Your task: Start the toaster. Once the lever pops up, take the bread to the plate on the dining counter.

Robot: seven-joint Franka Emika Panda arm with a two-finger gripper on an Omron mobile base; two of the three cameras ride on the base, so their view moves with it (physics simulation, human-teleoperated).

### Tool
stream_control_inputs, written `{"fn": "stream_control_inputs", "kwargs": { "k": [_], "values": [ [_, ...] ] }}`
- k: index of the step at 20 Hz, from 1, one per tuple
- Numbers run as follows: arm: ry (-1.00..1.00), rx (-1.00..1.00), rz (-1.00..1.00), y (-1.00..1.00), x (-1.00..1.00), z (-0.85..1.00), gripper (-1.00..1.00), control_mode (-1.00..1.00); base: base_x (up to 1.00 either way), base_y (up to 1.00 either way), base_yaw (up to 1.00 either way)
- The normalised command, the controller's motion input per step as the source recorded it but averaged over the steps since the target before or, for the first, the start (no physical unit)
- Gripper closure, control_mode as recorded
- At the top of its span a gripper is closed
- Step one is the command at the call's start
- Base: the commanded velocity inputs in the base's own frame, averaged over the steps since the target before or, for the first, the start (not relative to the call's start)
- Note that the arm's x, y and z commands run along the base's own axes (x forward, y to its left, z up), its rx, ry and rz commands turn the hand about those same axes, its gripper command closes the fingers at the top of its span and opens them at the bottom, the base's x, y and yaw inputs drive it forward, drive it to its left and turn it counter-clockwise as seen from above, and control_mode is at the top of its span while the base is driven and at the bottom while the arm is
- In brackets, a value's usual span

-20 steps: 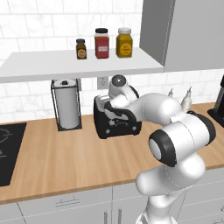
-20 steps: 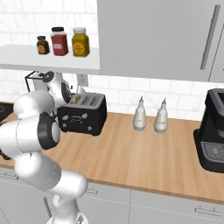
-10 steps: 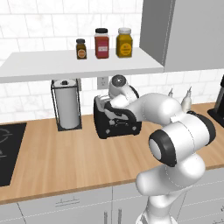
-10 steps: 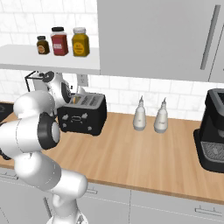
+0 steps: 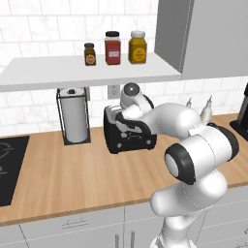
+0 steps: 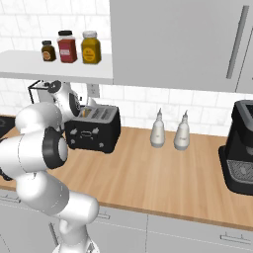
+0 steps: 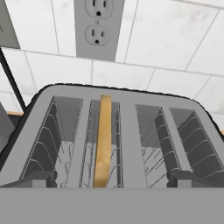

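no visible change: arm (image 5: 174, 121), toaster (image 5: 130, 138), bread (image 7: 103, 140) unmoved.

In the left base view the white arm covers most of the black boxy toaster's (image 5: 127, 139) top, hiding its slots and the thin tan bread slice. In the right base view the arm hides the toaster's (image 6: 95, 131) left end. In the hand view the bread slice (image 7: 104, 140) shows edge-on, its lower part sunk in the slot. The black coffee machine (image 6: 240, 148) is cut off by the right edge.
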Motion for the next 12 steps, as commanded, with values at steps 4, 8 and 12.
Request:
{"fn": "stream_control_inputs", "kwargs": {
  "k": [4, 8, 12],
  "values": [
    [0.00, 0.00, 0.00, 0.00, 0.00, 0.00, -1.00, -1.00, 0.00, 0.00, 0.00],
    [0.00, 0.00, 0.00, 0.00, 0.00, 0.00, -1.00, -1.00, 0.00, 0.00, 0.00],
    [0.00, 0.00, 0.00, 0.00, 0.00, 0.00, -1.00, -1.00, 0.00, 0.00, 0.00]
  ]
}}
